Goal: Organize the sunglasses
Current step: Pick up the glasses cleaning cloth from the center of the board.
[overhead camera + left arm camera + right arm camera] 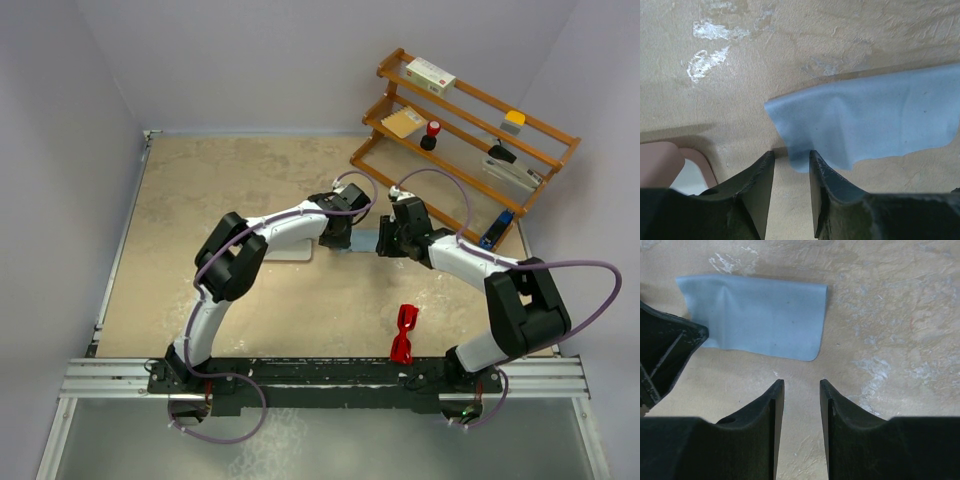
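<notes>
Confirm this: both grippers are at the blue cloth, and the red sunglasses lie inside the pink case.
Wrong on one point. The sunglasses lie not in the pink case but on the bare table, near the right arm's base; the top external view shows it. The left gripper and right gripper are indeed at the blue cloth.

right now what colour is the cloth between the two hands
Plain light blue cloth, clearest in the right wrist view.
</notes>
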